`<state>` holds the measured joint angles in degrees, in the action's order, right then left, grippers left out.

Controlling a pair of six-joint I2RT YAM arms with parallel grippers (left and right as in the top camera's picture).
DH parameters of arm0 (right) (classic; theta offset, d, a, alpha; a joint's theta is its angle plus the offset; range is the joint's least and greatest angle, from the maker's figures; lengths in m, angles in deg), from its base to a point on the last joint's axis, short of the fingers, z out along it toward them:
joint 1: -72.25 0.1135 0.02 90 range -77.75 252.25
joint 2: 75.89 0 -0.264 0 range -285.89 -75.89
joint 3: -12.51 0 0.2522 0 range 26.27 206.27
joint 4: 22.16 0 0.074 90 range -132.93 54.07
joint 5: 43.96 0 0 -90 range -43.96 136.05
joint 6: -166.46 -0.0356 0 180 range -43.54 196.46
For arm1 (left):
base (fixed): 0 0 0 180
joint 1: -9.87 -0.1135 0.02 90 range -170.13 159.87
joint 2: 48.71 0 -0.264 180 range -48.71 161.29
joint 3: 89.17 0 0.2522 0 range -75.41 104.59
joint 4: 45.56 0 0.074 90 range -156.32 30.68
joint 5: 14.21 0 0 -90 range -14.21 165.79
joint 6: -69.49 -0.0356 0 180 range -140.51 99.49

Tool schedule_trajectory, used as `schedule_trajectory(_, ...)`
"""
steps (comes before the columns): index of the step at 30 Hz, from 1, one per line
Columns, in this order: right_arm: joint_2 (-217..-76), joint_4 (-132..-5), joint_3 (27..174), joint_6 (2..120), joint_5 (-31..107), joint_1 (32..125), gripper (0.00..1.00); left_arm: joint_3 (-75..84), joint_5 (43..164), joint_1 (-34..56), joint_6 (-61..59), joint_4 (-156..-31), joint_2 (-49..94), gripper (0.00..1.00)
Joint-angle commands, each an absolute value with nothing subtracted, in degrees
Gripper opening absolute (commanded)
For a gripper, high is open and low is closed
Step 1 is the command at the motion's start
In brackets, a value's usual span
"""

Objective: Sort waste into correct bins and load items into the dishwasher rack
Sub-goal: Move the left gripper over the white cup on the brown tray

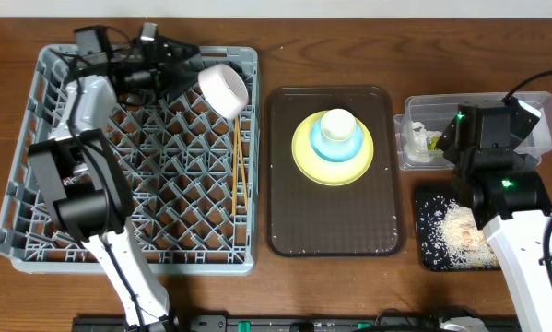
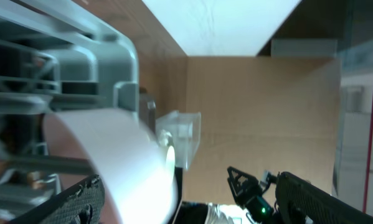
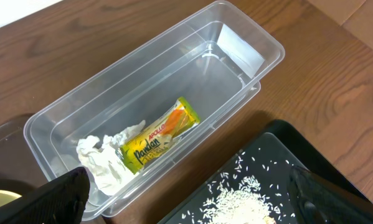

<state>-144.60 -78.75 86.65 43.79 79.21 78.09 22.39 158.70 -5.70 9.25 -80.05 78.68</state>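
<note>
Loading step: bowl [image 1: 222, 89] tilted at back edge of rack [image 1: 202, 263]. Left tool [image 1: 185, 66]: open, empty. Right tool [image 3: 189, 176]: wide, empty. Next, likely: cup [image 1: 336, 129].

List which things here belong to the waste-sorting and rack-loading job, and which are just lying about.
Belong to the job:
dishwasher rack, white bowl, chopsticks, yellow plate, blue cup, clear tub, snack wrapper, napkin, black tray, food scraps.

Just lying about:
brown serving tray under the plate and cup, wooden table.
</note>
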Motion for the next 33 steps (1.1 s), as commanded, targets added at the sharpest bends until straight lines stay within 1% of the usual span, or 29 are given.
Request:
schedule_trajectory(1,-144.16,-78.86,87.24,43.07,80.04,77.9,0.99,22.33,157.26,-7.06,9.36,-80.73,74.57,0.91)
schedule_trajectory(6,-144.16,-78.86,87.24,43.07,80.04,77.9,0.99,22.33,156.67,-6.01,9.18,-82.55,71.47,0.92)
schedule_trajectory(9,-144.16,-78.86,87.24,43.07,80.04,77.9,0.99,22.33,150.6,-4.89,7.52,-87.55,67.86,0.93)
schedule_trajectory(12,-144.16,-78.86,87.24,43.07,80.04,77.9,0.99,22.33,135.56,-2.18,1.31,-96.93,61.63,0.94)
schedule_trajectory(15,-144.16,-78.86,87.24,43.07,80.04,77.9,0.99,22.33,111.93,3.78,-2.71,-105.04,54.4,0.94)
schedule_trajectory(17,-144.16,-78.86,87.24,43.07,80.04,77.9,0.99,22.33,100.32,9.03,-3.6,-107.24,51.05,0.95)
schedule_trajectory(19,-144.16,-78.86,87.24,43.07,80.04,77.9,0.99,22.33,92.92,15.46,-5.13,-108.18,48.78,0.95)
schedule_trajectory(24,-144.16,-78.86,87.24,43.07,80.04,77.9,0.99,22.33,85.27,30.97,-6.55,-107.0,49.13,0.94)
schedule_trajectory(27,-144.16,-78.86,87.24,43.07,80.04,77.9,0.99,22.33,82.53,39.17,-6.84,-103.86,51.77,0.89)
schedule_trajectory(30,-144.16,-78.86,87.24,43.07,80.04,77.9,0.99,22.33,80.35,45.01,-8.72,-99.64,54.86,0.82)
schedule_trajectory(32,-144.16,-78.86,87.22,43.07,80.04,77.9,0.99,22.33,78.42,47.83,-9.53,-97.13,56.89,0.72)
schedule_trajectory(33,-144.16,-78.86,87.24,43.07,80.04,77.9,0.99,22.33,77.38,49.14,-9.61,-95.86,58.02,0.69)
